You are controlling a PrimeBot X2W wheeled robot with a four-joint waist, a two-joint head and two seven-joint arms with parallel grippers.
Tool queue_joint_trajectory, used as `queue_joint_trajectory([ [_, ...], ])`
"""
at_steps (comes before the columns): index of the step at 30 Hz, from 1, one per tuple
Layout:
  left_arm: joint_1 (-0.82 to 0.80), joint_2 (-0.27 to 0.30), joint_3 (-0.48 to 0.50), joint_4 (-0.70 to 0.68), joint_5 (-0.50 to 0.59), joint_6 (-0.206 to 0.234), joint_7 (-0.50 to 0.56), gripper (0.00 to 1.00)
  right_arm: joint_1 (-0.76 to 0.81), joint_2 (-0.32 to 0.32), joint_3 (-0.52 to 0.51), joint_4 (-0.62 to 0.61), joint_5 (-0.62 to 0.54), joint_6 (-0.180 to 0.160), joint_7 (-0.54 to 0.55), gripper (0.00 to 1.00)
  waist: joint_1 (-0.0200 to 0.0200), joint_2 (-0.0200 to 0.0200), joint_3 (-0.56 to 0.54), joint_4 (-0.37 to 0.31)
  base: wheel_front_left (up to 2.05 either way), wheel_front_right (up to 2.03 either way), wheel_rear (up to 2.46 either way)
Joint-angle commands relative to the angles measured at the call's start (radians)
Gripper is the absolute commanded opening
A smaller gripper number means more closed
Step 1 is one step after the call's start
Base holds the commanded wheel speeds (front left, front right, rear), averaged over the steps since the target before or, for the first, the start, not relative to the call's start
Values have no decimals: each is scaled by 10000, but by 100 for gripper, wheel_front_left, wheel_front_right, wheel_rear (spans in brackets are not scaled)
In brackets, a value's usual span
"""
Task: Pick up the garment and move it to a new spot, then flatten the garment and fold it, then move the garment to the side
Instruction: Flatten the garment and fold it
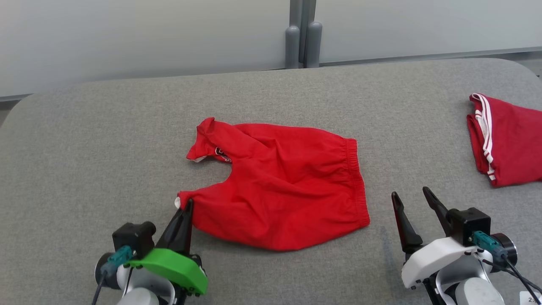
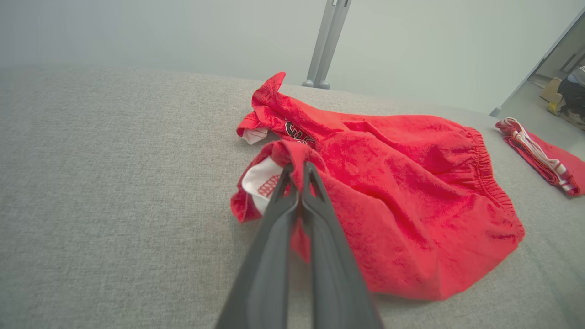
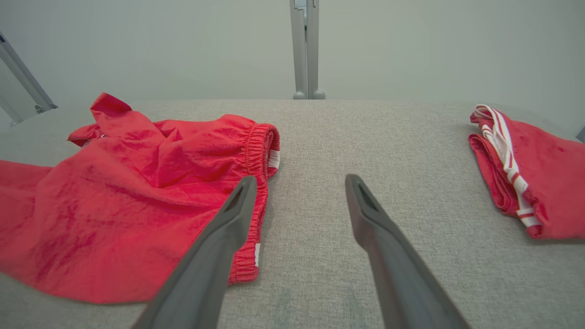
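Red shorts [image 1: 283,186] lie crumpled on the grey table, elastic waistband to the right, two legs to the left. The far leg is bunched up and shows a dark printed logo [image 1: 223,155]. My left gripper [image 1: 188,202] is shut on the hem of the near leg, where white lining [image 2: 263,183] shows beside the fingers [image 2: 297,167]. That hem is lifted slightly off the table. My right gripper [image 1: 410,195] stands open just right of the waistband's near corner [image 3: 249,269], holding nothing.
A second red garment with white stripes [image 1: 504,140] lies folded at the table's right edge. The grey fabric table [image 1: 106,135] has open room on the left and at the back. Grey posts [image 1: 302,42] stand behind the far edge.
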Motion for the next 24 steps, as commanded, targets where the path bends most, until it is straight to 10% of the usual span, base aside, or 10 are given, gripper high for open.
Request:
queue_joint_trajectory([
  [1,-460,-64,95,235,-73,-74,62,0,-148,-31,47,22,-52,-3,-37,100,0,39,82,-146,0,0,0],
  [24,-5018,-955,590,7041,-516,-1198,-126,0,-1079,-30,645,144,-106,-3,-153,100,0,39,1218,-1463,0,0,0],
])
